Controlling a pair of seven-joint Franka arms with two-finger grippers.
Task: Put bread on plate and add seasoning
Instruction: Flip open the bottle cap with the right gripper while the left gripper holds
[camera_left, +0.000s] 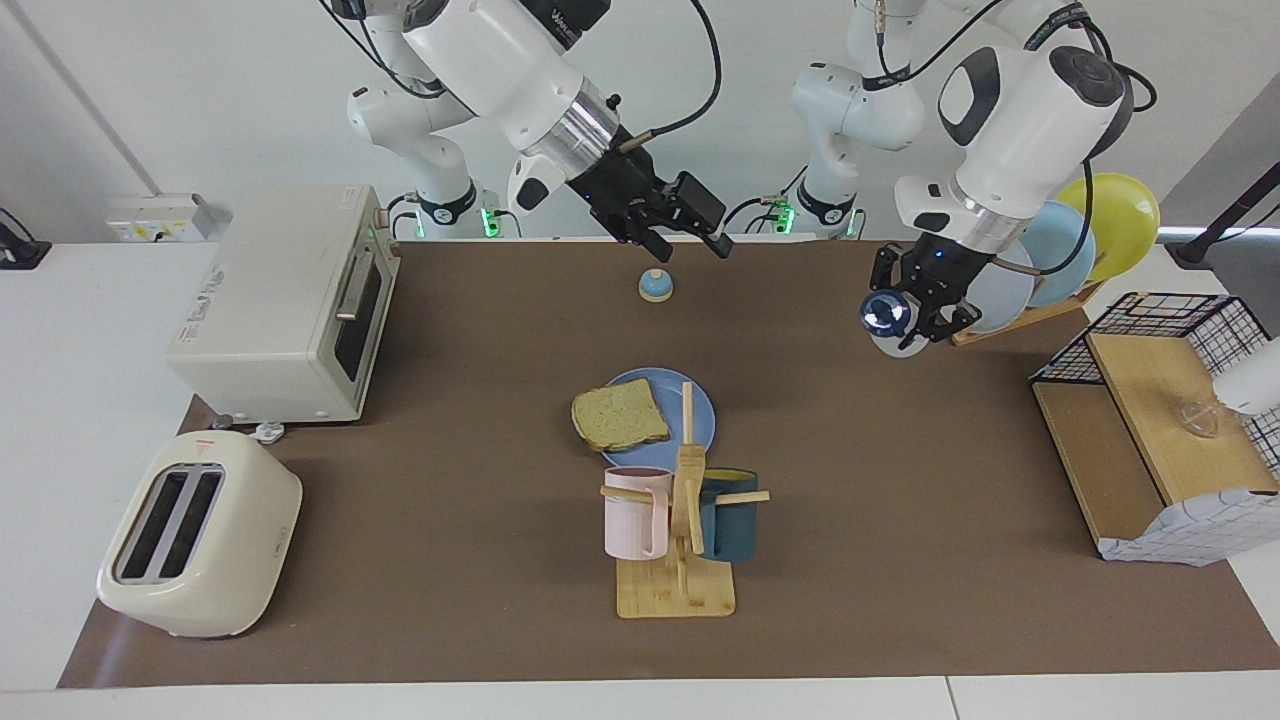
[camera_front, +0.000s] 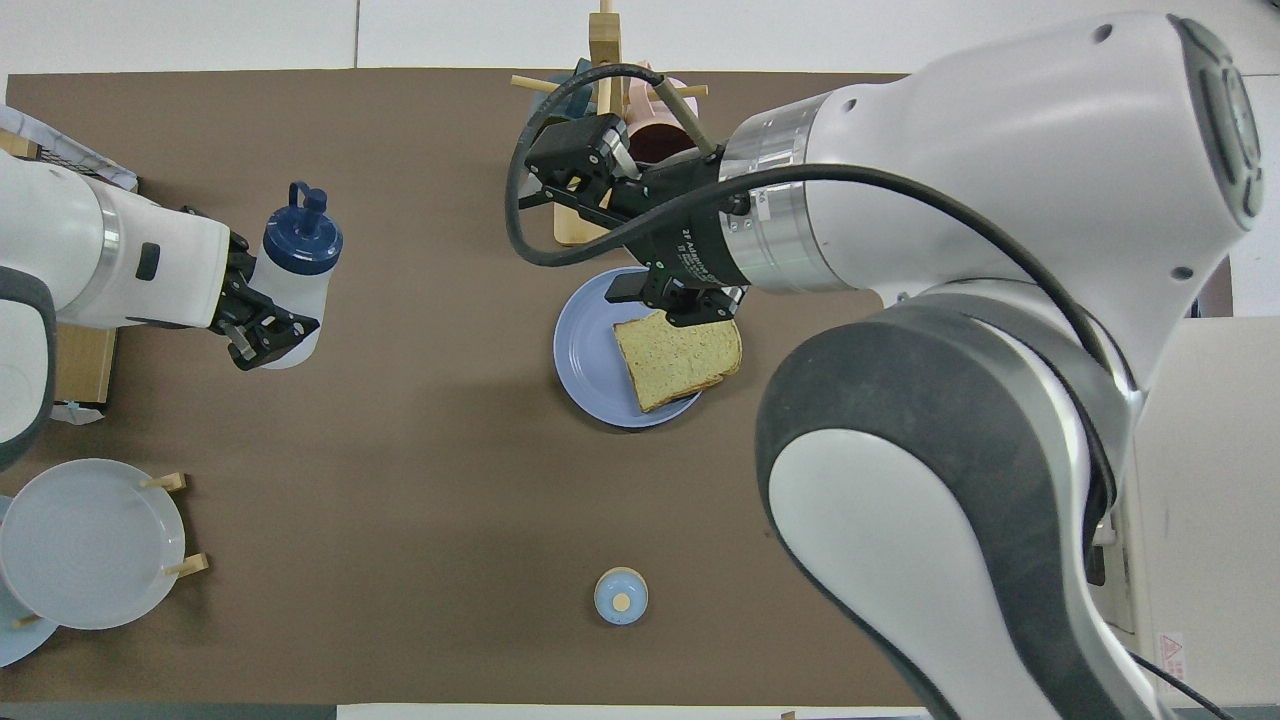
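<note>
left gripper (camera_left: 915, 312) squeezes seasoning (camera_left: 888, 318) | soft, slippery bottle – hold its wide body | right gripper (camera_left: 672, 215) open – empty

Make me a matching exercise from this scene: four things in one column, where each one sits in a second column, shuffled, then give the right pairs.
Things
1. bread
2. seasoning bottle
3. pink mug
4. bell

Places
A. hanging on the wooden mug stand
B. held in the left gripper, up in the air
C. on the blue plate
D. alone on the table, nearer to the robots than the plate

Pairs: 1-C, 2-B, 3-A, 4-D
</note>
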